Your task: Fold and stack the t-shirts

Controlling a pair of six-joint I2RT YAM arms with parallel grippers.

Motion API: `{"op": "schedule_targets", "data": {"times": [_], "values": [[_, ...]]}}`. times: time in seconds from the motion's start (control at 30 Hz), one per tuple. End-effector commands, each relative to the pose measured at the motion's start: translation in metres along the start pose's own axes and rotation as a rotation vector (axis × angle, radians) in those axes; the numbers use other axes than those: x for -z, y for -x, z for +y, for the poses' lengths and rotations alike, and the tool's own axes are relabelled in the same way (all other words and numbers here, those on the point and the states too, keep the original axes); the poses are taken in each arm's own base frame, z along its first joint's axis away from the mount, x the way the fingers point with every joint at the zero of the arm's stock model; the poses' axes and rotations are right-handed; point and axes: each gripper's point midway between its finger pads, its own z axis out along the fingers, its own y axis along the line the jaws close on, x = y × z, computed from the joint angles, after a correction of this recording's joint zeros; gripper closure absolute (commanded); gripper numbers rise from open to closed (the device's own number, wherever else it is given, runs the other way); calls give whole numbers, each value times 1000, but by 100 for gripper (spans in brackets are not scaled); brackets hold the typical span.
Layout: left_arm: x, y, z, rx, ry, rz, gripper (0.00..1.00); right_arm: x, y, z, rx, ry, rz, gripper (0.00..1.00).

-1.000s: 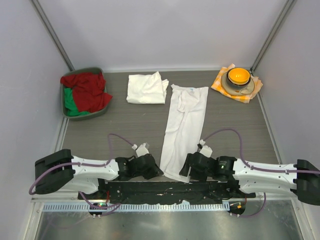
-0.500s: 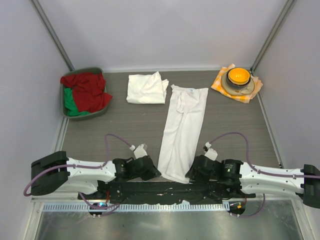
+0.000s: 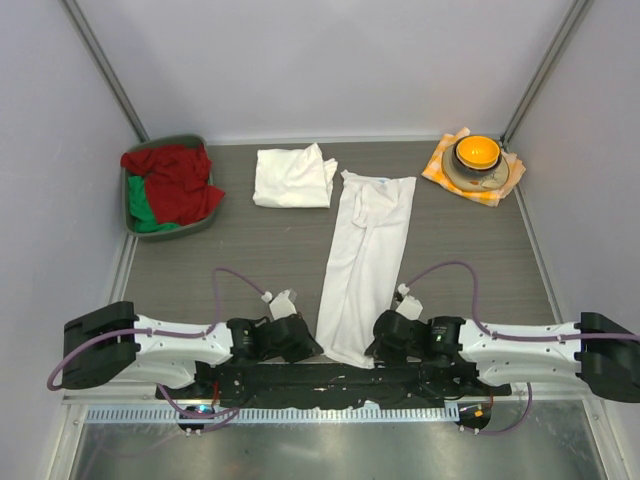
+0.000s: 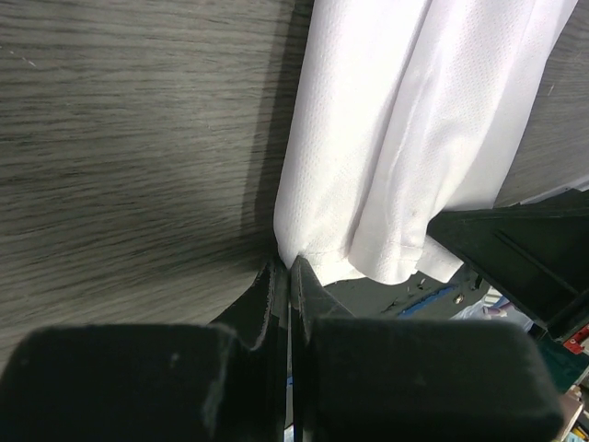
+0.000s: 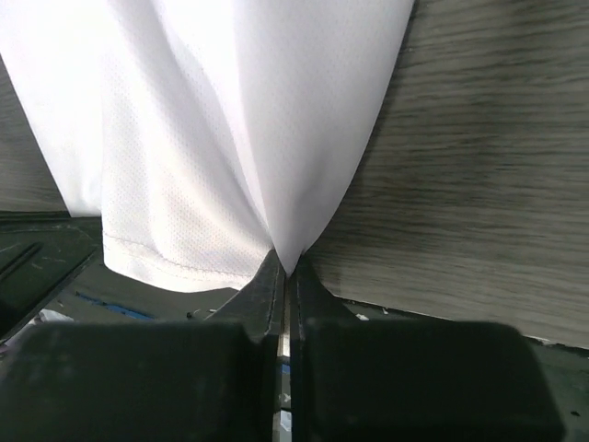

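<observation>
On the grey table (image 3: 230,260) a lengthwise-folded t-shirt (image 3: 365,250) lies centred, near hem corners pinched tight by left gripper (image 4: 289,269) and right gripper (image 5: 287,267); next, probably, both must lift evenly and carry the hem toward the collar

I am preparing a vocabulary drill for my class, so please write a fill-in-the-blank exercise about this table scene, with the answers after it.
1. The left gripper and the right gripper are both ____ on the near hem of the long t-shirt.
2. In the top view, the folded t-shirt lies to the ____ of the long one.
3. The larger cloth in the grey bin is ____.
Missing words: shut; left; red.
</observation>
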Motion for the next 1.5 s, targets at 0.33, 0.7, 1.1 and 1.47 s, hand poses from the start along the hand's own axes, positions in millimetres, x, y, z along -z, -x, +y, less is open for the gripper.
{"op": "schedule_targets", "data": {"times": [0.33,0.7,1.1,1.47], "values": [[3,-12,-40,-73,-41,-44,100,31,6,-37,104,-116,-50,99],[18,31,-92,-168,-78,-114,100,53,48,3,172,-87,-242,99],[9,91,-125,-168,-102,-167,100,65,135,14,136,-155,-419,99],[-29,131,-147,-151,-121,-158,100,30,171,20,99,-168,-360,99]]}}
